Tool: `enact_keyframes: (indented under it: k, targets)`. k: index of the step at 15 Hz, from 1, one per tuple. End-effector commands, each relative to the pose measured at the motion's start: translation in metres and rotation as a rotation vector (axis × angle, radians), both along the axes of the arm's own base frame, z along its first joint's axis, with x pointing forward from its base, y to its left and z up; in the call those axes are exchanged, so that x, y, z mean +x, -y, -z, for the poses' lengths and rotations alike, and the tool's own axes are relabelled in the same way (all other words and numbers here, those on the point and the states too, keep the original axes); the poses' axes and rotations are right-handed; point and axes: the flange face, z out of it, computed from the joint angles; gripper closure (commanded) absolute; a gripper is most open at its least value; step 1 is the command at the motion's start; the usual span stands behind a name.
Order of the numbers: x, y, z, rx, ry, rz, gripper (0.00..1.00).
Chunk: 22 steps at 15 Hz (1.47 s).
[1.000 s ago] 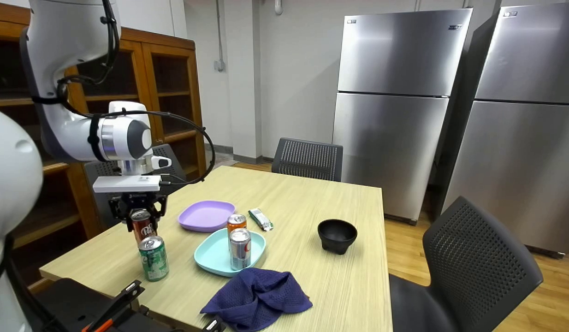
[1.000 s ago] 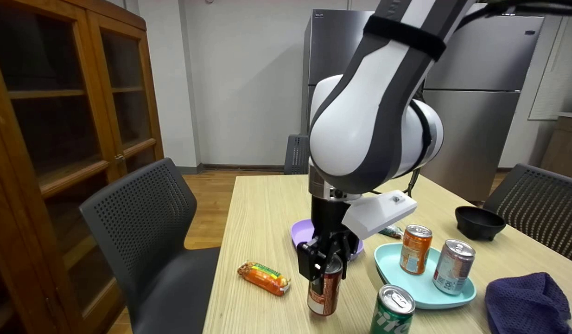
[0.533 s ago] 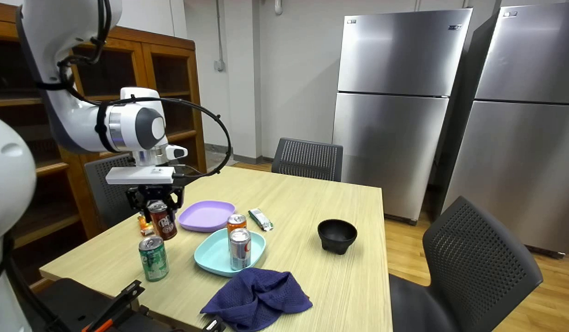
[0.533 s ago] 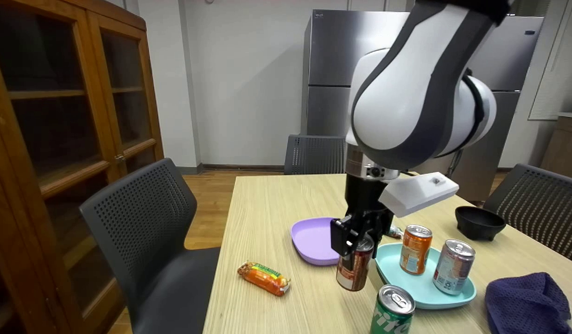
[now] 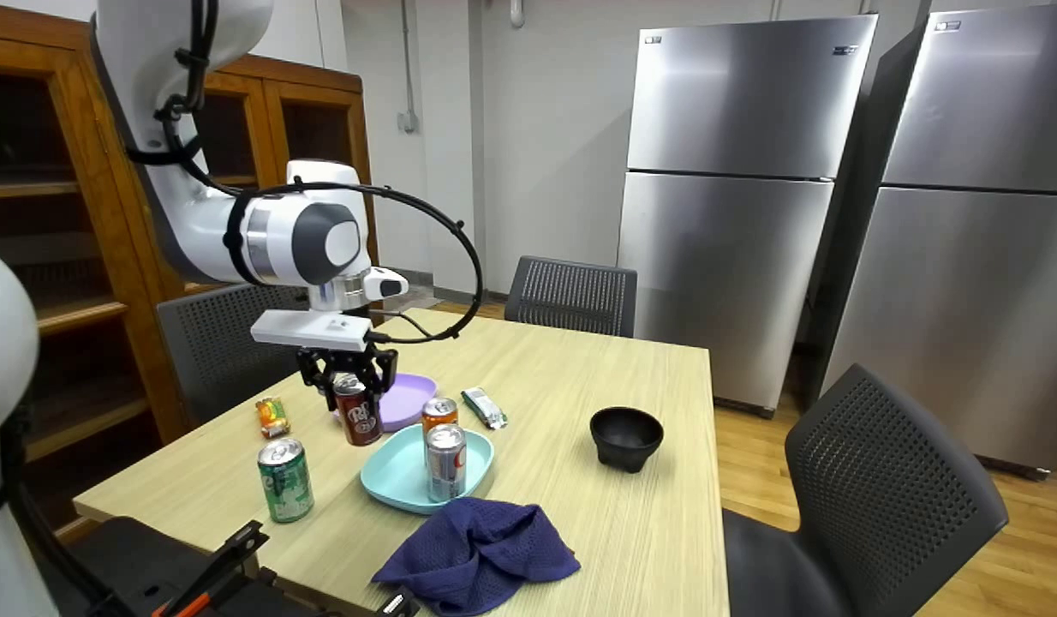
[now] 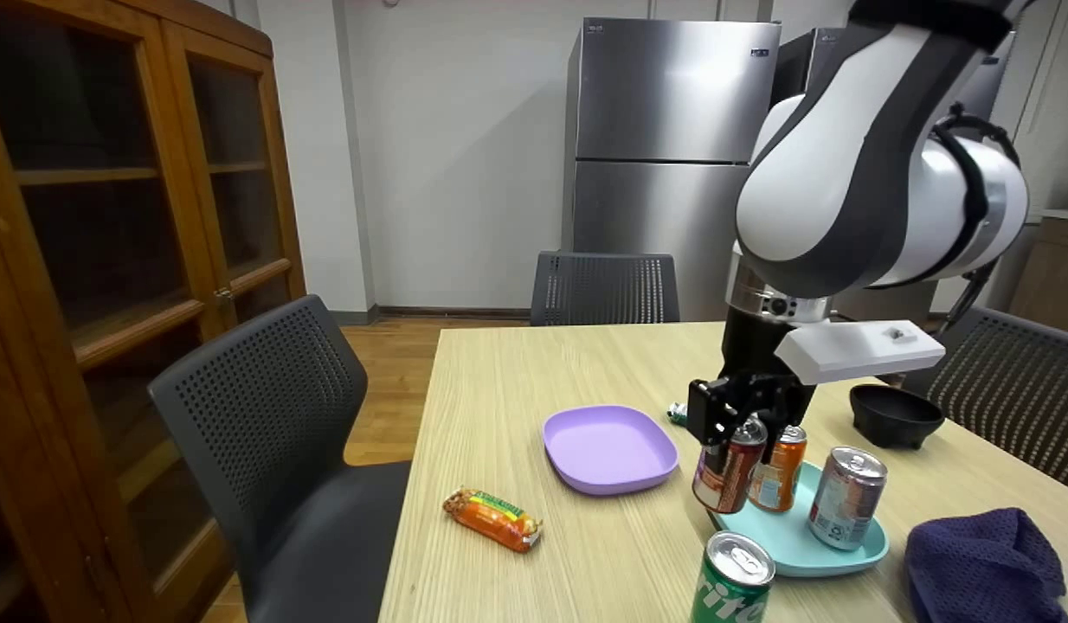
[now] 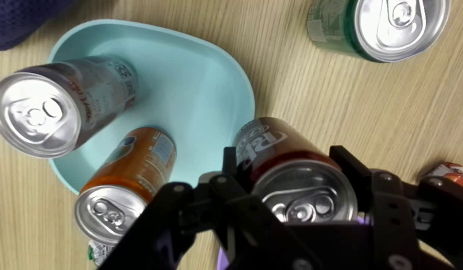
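Note:
My gripper (image 7: 287,161) is shut on a dark red soda can (image 5: 360,422), one finger on each side near its top. The can is upright and appears to hang just above the table, beside the rim of the teal plate (image 7: 201,90). Standing on that plate are an orange can (image 6: 778,476) and a silver can (image 6: 848,497). In the wrist view the held can's lower end overlaps the plate's edge. A green can (image 5: 286,484) stands on bare table nearer the robot. The purple plate (image 6: 607,450) lies behind the gripper, partly hidden in an exterior view.
An orange snack packet (image 6: 493,519) lies near the table's side edge. Beyond the plates are a green and white wrapper (image 5: 484,408) and a black bowl (image 5: 627,441). A crumpled navy cloth (image 5: 481,557) sits close to the teal plate. Chairs surround the table.
The gripper has carried the dark red can across the table toward the teal plate, rightward in both exterior views. The snack packet and purple plate have each come into fuller view. The grip looks unchanged.

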Motion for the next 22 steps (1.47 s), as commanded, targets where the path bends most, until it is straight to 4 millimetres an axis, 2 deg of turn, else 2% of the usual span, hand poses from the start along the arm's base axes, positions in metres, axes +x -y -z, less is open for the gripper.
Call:
enact_keyframes:
  k: [1, 10, 17, 22]
  targets:
    - [0.007, 0.013, 0.0, 0.034, 0.033, 0.096, 0.62]
    - [0.017, 0.03, 0.017, 0.014, 0.084, 0.329, 0.62]
    - [0.022, 0.027, 0.036, 0.056, 0.107, 0.427, 0.62]
    - [0.019, 0.023, 0.039, 0.073, 0.11, 0.429, 0.62]
